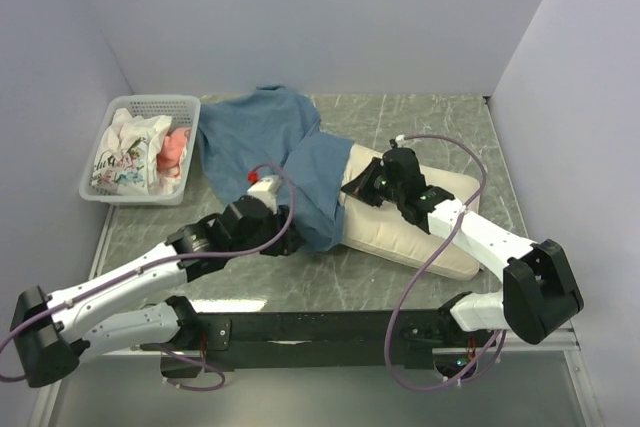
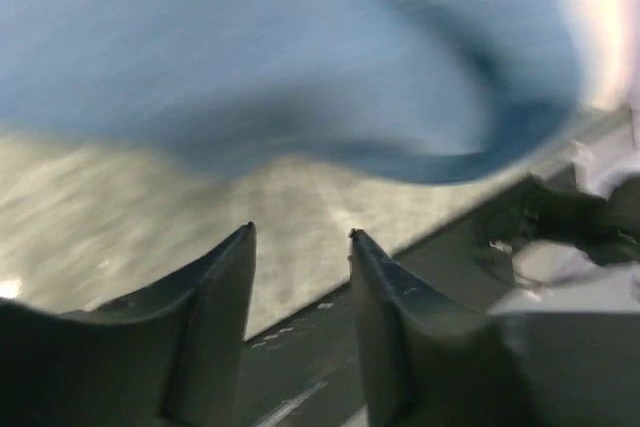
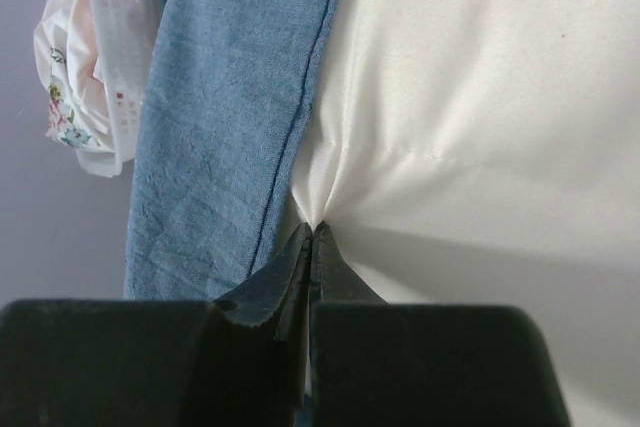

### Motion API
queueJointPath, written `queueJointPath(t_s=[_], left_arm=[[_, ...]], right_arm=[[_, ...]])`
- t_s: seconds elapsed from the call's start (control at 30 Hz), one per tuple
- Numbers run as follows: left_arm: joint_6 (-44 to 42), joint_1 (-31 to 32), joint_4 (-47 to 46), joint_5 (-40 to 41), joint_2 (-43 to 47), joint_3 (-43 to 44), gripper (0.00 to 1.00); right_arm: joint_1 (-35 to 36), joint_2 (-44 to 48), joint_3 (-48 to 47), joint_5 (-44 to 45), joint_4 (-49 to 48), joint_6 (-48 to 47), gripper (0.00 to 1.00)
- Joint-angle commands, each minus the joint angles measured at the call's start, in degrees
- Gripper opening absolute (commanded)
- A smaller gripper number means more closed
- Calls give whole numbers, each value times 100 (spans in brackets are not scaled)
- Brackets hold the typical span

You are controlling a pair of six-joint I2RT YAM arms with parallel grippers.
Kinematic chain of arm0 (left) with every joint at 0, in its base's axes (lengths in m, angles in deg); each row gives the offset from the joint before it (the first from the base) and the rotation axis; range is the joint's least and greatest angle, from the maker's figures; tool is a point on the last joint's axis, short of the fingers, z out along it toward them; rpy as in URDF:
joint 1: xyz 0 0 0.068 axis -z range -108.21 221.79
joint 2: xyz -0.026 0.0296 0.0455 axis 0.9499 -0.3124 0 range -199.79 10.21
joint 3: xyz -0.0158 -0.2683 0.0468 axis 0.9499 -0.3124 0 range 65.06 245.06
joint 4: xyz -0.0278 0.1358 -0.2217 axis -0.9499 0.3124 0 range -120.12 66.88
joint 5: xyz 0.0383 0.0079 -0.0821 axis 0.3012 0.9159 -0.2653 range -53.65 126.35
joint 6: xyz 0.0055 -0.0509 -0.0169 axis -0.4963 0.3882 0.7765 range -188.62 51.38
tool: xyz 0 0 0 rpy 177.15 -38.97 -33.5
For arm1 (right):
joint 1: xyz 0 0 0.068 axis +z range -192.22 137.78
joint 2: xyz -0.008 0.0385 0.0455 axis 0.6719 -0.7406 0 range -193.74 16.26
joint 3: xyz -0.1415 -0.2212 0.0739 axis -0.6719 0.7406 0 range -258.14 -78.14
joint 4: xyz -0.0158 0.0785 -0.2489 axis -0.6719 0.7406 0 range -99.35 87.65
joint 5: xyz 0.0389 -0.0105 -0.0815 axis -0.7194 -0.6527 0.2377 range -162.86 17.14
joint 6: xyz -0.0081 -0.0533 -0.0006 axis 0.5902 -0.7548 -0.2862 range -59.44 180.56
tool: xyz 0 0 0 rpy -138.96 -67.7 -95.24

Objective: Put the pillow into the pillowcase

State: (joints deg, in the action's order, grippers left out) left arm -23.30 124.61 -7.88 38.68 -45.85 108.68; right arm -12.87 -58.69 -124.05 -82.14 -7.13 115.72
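Observation:
The cream pillow [image 1: 420, 232] lies on the table at the right, plain face up, with its left end inside the blue pillowcase [image 1: 265, 132]. My right gripper [image 1: 358, 187] is shut on a pinch of the pillow's fabric [image 3: 480, 97] right beside the pillowcase hem [image 3: 220, 127]; in the right wrist view the gripper [image 3: 313, 227] has its jaws pressed together. My left gripper [image 1: 288, 239] is open and empty by the pillowcase's near corner. In the left wrist view the gripper [image 2: 300, 230] hangs over bare table, just short of the pillowcase edge [image 2: 250, 37].
A white plastic basket [image 1: 110, 182] stands at the back left with a white floral cloth [image 1: 130, 152] and a pink cloth [image 1: 175, 147] in it. It also shows in the right wrist view [image 3: 120, 7]. Grey walls enclose the table on three sides. The black rail [image 1: 320, 327] runs along the near edge.

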Motion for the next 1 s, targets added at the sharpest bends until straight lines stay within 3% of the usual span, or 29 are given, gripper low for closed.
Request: queueJointPath(t_s=[0.0,0.1,0.23,0.33,0.57,0.73,0.8,0.9,0.93,0.97], left_arm=[[906,97,589,1489,805,-702,45],[909,106,-145,1254,1201,-1372,44],[689,124,-1553,1007,1273,-2119,67],[496,124,-2859,892,923,-2524,75],[135,124,-5488,848,130,-3148,73],[-14,132,-6407,812,-335,-3254,72],[-67,132,-6294,866,-511,-3070,66],[-199,202,-6302,612,-828,-2885,30],[-234,246,-6276,550,-889,-2841,11],[-312,299,-6241,410,-907,-2763,5]], right_arm=[[-25,105,-498,-144,-494,92,0],[-34,69,-586,-179,-442,100,0],[-25,43,-656,-223,-407,118,0],[-34,52,-674,-241,-363,136,0],[-25,69,-656,-294,-283,136,0],[-25,43,-656,-294,-257,136,0],[-51,8,-665,-303,-292,171,0],[-34,-36,-709,-294,-292,189,0],[-34,-45,-744,-207,-292,171,0],[-43,-54,-761,-154,-283,136,0]])
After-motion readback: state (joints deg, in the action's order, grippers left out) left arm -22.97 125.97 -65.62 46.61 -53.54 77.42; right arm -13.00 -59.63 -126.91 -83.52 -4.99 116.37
